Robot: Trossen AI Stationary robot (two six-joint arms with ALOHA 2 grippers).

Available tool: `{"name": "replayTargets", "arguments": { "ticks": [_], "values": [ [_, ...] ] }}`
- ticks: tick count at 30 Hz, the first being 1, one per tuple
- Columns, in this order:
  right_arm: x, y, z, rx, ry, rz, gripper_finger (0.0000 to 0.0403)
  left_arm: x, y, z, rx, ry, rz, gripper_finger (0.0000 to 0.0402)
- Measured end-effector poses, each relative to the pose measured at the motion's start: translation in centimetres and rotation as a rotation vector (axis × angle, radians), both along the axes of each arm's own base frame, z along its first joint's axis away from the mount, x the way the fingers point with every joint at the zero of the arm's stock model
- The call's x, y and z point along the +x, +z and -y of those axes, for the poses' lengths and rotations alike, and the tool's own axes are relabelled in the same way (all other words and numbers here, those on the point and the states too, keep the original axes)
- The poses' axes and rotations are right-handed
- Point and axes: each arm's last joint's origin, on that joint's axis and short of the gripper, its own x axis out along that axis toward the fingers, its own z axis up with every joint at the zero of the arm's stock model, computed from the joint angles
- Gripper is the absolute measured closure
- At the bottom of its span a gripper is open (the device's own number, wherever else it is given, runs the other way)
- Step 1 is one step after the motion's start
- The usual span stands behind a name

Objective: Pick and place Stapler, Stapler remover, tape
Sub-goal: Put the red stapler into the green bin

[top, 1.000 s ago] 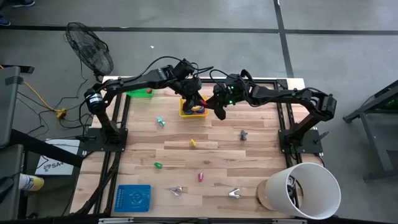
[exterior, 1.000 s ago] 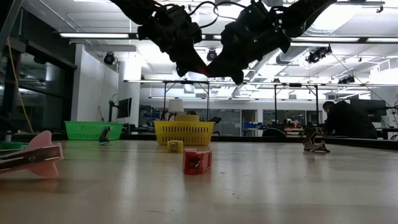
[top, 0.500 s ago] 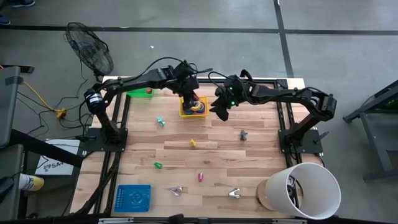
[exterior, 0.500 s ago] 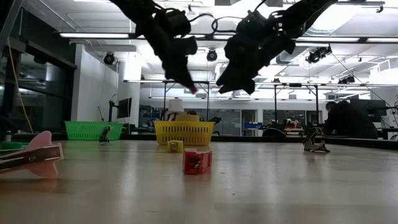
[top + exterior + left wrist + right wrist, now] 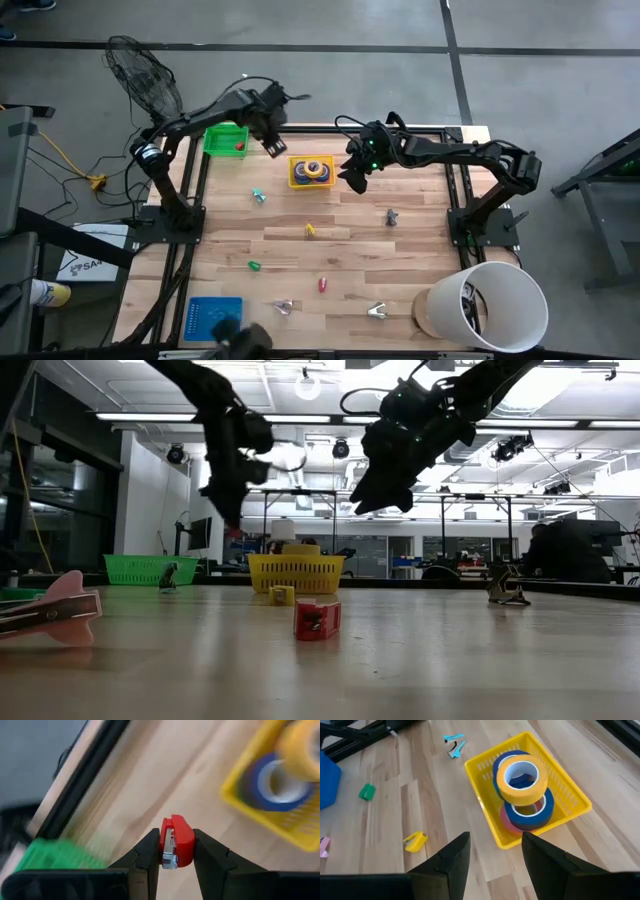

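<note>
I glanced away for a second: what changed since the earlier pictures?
The left gripper, shut on a small red stapler, swung from over the yellow basket toward the green basket. The right gripper, open, stayed beside the yellow basket; the tape rolls stayed inside.

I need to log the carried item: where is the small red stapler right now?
The red stapler is clamped in the left gripper, above the table's far edge, between the green basket and the yellow basket of tape rolls.

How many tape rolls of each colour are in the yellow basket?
Yellow-orange tape roll: 1
Blue tape rolls: 2
Pink tape roll: 1
Total: 4, all in the yellow basket.
</note>
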Motion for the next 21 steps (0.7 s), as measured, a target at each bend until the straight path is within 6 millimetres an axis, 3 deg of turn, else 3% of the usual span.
{"name": "replayTargets", "arguments": {
  "ticks": [10, 21],
  "values": [
    [0.0, 0.0, 0.1, -0.020, -0.029, -0.012, 0.0233, -6.3, -0.5, -4.4, -0.083, 0.394, -0.030, 0.0312],
    [0.0, 0.0, 0.2, -0.032, -0.043, -0.018, 0.0233, -10.5, -3.8, -5.1, -0.176, 0.584, -0.114, 0.0312]
  ]
}}
